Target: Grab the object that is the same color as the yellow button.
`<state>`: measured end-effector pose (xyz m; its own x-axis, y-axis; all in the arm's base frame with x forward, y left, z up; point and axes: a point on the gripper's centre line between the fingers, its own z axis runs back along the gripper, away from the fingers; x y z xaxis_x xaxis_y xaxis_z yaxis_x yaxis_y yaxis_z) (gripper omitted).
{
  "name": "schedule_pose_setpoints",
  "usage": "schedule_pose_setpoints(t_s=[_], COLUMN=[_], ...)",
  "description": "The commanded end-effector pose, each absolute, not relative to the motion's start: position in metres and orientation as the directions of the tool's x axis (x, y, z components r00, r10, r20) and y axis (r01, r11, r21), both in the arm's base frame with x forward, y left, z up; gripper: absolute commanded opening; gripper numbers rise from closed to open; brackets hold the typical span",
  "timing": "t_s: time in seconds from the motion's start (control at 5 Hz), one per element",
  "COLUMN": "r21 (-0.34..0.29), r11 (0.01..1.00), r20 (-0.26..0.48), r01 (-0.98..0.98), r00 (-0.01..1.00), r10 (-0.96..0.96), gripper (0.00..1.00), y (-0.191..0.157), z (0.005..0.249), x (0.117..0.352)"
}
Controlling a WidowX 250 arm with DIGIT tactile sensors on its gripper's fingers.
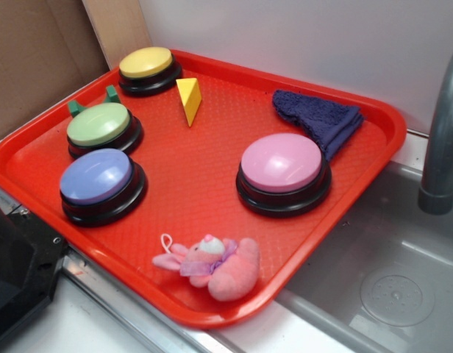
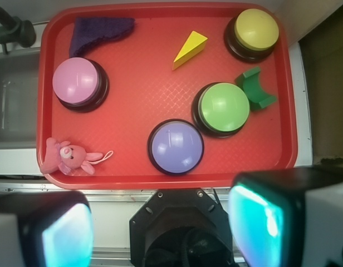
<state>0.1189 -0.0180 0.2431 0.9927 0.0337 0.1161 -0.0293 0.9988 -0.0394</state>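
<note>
The small yellow wedge [image 1: 188, 99] lies on the red tray [image 1: 204, 191] at the back, just right of the yellow button [image 1: 146, 68]. In the wrist view the wedge [image 2: 190, 49] sits at the tray's far side, left of the yellow button [image 2: 255, 32]. My gripper [image 2: 166, 225] is open and empty, its two pads far apart. It hangs high over the robot base, off the tray's near edge and far from the wedge. The gripper does not show in the exterior view.
On the tray are a green button [image 2: 223, 108], a blue-purple button [image 2: 176, 146], a pink button [image 2: 78, 82], a green arch block [image 2: 255, 88], a purple cloth [image 2: 96, 32] and a pink plush bunny [image 2: 68, 157]. A steel sink [image 1: 388, 272] with a grey faucet [image 1: 441, 140] lies beside the tray.
</note>
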Motion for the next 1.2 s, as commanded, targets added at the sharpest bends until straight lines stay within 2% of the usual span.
schedule_pose_setpoints(t_s=[0.0, 0.2, 0.4, 0.6, 0.8, 1.0], r21=[-0.039, -0.107, -0.113, -0.094, -0.115, -0.139], r11=[0.999, 0.974, 0.931, 0.846, 0.812, 0.776], r20=[0.116, 0.132, 0.153, 0.258, 0.315, 0.332], r01=[-0.029, -0.201, -0.348, -0.525, -0.572, -0.615], r00=[0.993, 0.968, 0.919, 0.808, 0.754, 0.709], r10=[0.034, 0.214, 0.362, 0.530, 0.576, 0.622], gripper=[1.00, 1.00, 1.00, 1.00, 1.00, 1.00], y=[-0.018, -0.008, 0.002, 0.022, 0.036, 0.049], z=[0.243, 0.229, 0.211, 0.185, 0.160, 0.129], x=[0.119, 0.153, 0.179, 0.217, 0.245, 0.273])
